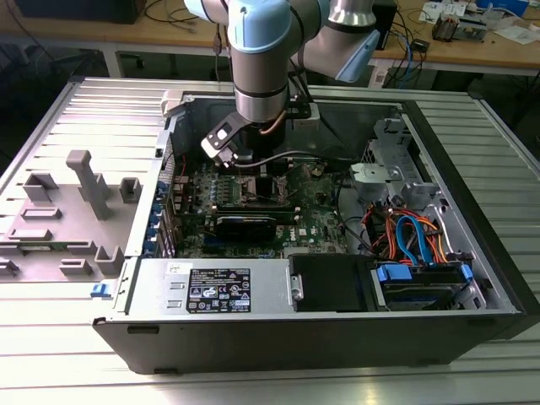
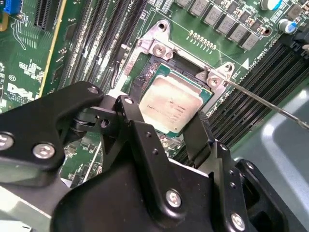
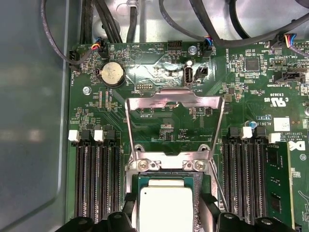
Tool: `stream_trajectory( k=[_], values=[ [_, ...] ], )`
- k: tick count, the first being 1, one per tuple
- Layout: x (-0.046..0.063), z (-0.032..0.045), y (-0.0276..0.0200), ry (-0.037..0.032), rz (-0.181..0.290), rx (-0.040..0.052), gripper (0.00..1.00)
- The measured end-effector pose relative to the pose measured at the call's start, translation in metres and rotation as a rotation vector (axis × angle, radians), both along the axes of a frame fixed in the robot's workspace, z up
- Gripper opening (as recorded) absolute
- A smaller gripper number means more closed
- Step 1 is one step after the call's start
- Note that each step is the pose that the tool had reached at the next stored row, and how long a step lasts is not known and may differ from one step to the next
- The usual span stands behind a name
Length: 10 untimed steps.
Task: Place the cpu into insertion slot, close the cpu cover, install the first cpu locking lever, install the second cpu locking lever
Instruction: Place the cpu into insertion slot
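Grip: the gripper [image 2: 163,116] has its black fingers [image 2: 137,130] bracketing two opposite edges of the cpu [image 2: 173,99], seemingly pinching it.
Placement: the cpu is held silvery side up over the insertion slot [image 2: 145,77].
Cover: the cpu cover [image 3: 175,100] is swung open beyond the slot, with green motherboard [image 3: 145,72] visible through its window.
Lever: a thin rod [image 2: 265,102] angles out from the slot's corner.
Setting: the arm [image 1: 261,51] reaches down into an open computer case [image 1: 337,337].

Robot arm [image 1: 261,59] over open computer case [image 1: 337,342]
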State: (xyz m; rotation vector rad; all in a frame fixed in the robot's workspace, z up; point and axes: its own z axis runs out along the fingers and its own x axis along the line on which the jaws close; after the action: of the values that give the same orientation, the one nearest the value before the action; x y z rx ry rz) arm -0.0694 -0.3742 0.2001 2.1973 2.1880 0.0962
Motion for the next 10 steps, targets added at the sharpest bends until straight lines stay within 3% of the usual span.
stream_trajectory(
  k=[3,4,7,10],
  values=[
    [0.0005,0.0001,-0.0001,0.0003,0.000,-0.0003,0.60],
    [0.0005,0.0001,-0.0001,0.0003,0.000,-0.0003,0.54],
    [0.0006,0.0000,-0.0002,0.0002,0.000,0.0000,0.54],
    [0.0006,0.0000,-0.0003,0.0002,0.000,-0.0070,0.54]
  ],
)
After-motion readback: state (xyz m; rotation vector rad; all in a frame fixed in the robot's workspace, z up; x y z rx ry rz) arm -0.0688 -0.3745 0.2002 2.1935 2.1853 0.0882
